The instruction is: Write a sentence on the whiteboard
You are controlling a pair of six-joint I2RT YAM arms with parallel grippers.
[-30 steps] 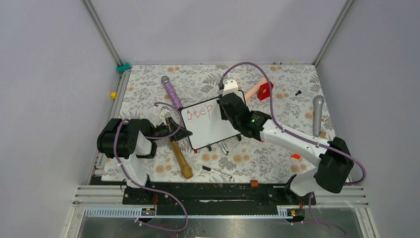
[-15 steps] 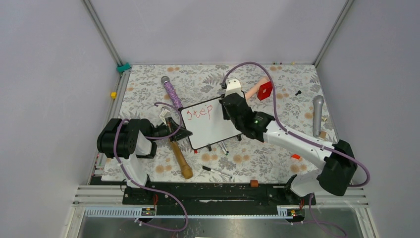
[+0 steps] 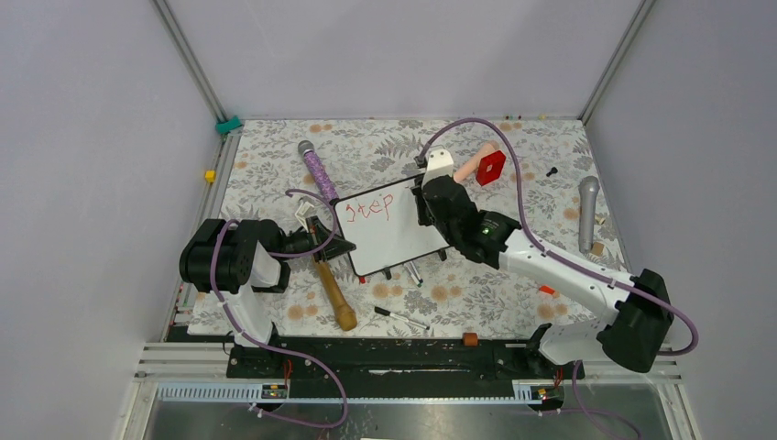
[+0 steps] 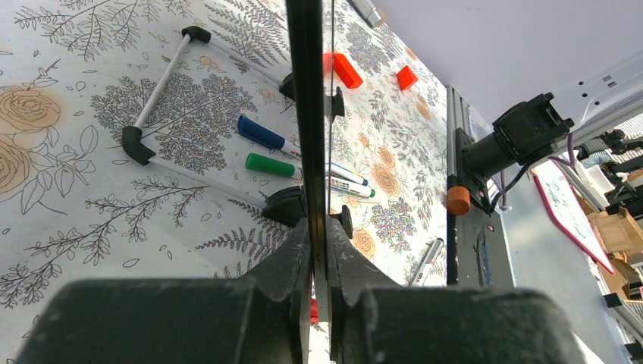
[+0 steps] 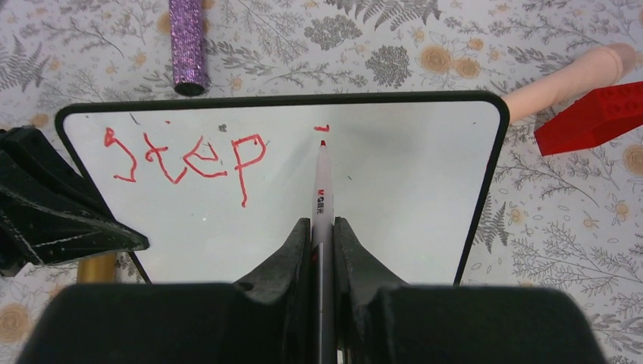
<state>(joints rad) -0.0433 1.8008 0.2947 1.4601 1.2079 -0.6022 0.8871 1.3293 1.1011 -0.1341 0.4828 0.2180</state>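
Note:
The whiteboard stands tilted mid-table on small black feet. It also shows in the right wrist view, and edge-on in the left wrist view. Red lettering reads "step", with a small red dash further right near the pen tip. My left gripper is shut on the board's left edge. My right gripper is shut on a red marker, whose tip is at the board's upper middle. In the top view my right gripper hangs over the board's right part.
A purple glitter microphone, a wooden pin, a loose marker, a red block, a grey microphone lie around. Blue and green markers lie under the board.
My right arm has shifted slightly right and up, with the marker still to the right of the word "step". The left arm and the board have not moved.

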